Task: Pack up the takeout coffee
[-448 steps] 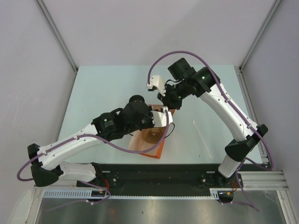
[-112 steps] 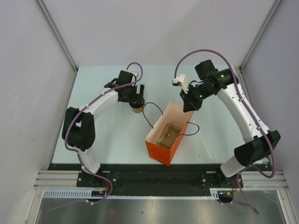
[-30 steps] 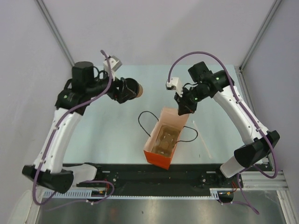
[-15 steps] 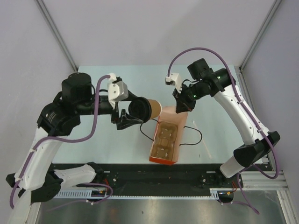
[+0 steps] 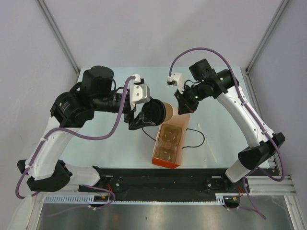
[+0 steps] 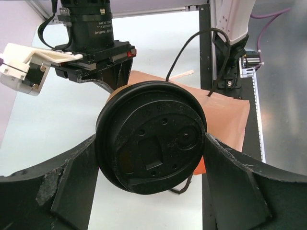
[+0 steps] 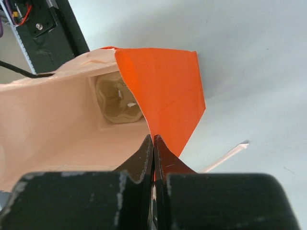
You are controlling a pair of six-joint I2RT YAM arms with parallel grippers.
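The takeout coffee (image 5: 165,110), a tan paper cup with a black lid (image 6: 151,136), lies on its side in the air. My left gripper (image 5: 153,114) is shut on it, one finger on each side of the lid. In the top view it hangs at the far-left edge of the mouth of the orange paper bag (image 5: 165,160), which stands in the middle of the table. My right gripper (image 7: 154,143) is shut on the bag's far rim (image 5: 182,109) and holds the mouth wide. A brown cardboard cup carrier (image 7: 117,100) sits at the bottom of the bag.
Black cord handles (image 5: 194,139) hang out on both sides of the bag. A thin white stick (image 5: 211,153) lies on the table to the right of it. The black base rail (image 5: 158,177) runs along the near edge. Grey walls close in the table.
My left arm has carried the cup from above the far-left table rightwards to the bag's mouth. The right gripper has kept its pinch on the rim, and the bag has swung a little.
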